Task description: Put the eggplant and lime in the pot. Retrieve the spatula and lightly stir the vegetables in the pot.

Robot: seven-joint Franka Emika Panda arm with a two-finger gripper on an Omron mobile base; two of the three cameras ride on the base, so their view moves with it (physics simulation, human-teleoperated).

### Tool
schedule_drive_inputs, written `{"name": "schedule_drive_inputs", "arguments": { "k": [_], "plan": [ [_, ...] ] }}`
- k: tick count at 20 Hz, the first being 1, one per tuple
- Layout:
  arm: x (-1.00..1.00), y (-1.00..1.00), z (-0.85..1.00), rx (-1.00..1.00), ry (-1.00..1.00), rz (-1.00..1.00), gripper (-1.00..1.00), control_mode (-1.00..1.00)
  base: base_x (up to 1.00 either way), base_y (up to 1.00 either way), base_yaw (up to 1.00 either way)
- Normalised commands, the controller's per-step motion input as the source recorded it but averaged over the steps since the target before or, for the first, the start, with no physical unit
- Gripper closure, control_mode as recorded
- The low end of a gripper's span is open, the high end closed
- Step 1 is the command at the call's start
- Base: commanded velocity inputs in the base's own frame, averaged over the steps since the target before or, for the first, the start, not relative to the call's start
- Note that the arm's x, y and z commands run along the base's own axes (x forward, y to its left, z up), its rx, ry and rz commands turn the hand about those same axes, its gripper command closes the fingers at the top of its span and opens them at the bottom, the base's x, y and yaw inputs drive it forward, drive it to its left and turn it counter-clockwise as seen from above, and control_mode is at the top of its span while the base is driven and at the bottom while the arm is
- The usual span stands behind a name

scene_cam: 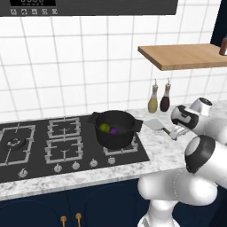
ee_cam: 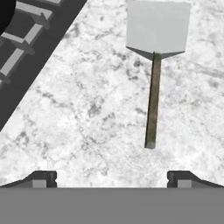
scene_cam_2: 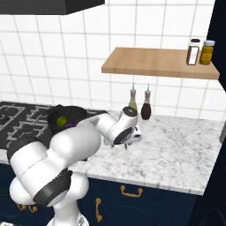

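spatula (ee_cam: 154, 65) on counter, ahead of open claw (ee_cam: 112, 178)

- Arm (scene_cam: 177, 186): glossy white shell, built of rounded, bulbous segments.
- Joints: dark grey to black caps and bands set between the white segments; one round dark cap on the elbow segment, ringed in lighter grey.
- Wrist segment: white with a dark band, small light grey fittings below.
- Gripper (ee_cam: 112, 177): two small dark grey finger tips, blocky, each with a paler square face.
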Motion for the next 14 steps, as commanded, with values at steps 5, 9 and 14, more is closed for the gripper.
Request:
{"name": "schedule_drive_inputs", "arguments": {
  "k": [5,9,14],
  "plan": [
    [0.12,-0.15,-0.19,0.0,0.08,0.0,-1.0,-1.0,0.0,0.0,0.0],
    [0.11,-0.07,-0.18,0.0,0.04,0.0,-1.0,-1.0,0.0,0.0,0.0],
    [0.05,-0.02,-0.27,0.0,0.03,0.0,-1.0,-1.0,0.0,0.0,0.0]
  ]
}}
